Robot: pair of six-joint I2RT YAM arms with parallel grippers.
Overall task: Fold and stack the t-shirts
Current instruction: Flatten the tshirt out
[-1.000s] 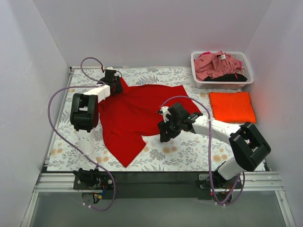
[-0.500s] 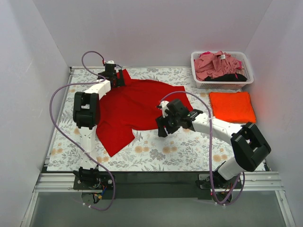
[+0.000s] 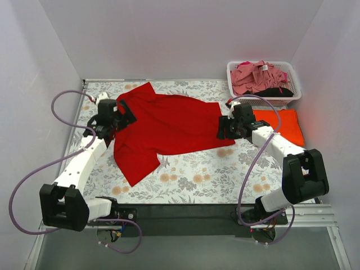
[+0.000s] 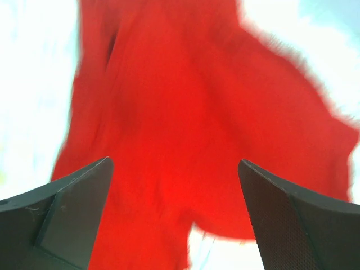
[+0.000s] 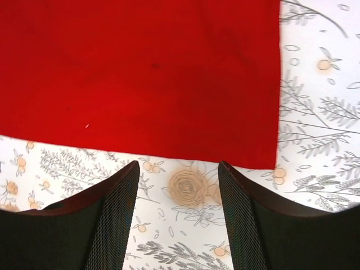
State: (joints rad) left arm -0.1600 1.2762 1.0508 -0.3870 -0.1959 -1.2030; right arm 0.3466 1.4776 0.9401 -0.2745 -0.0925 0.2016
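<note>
Top external: red t-shirt spread but skewed on the floral cloth.
Left gripper: at the shirt's left edge, jaws wide, nothing held.
Right gripper: jaws apart over the hem corner, empty.
Risk: a shallow pinch likely bunches the cloth, and the folded orange t-shirt nearby could get dragged.

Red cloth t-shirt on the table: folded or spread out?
Spread out, not folded: the bright red cloth t-shirt lies open across the floral-print table cloth, rumpled at its left end.
</note>
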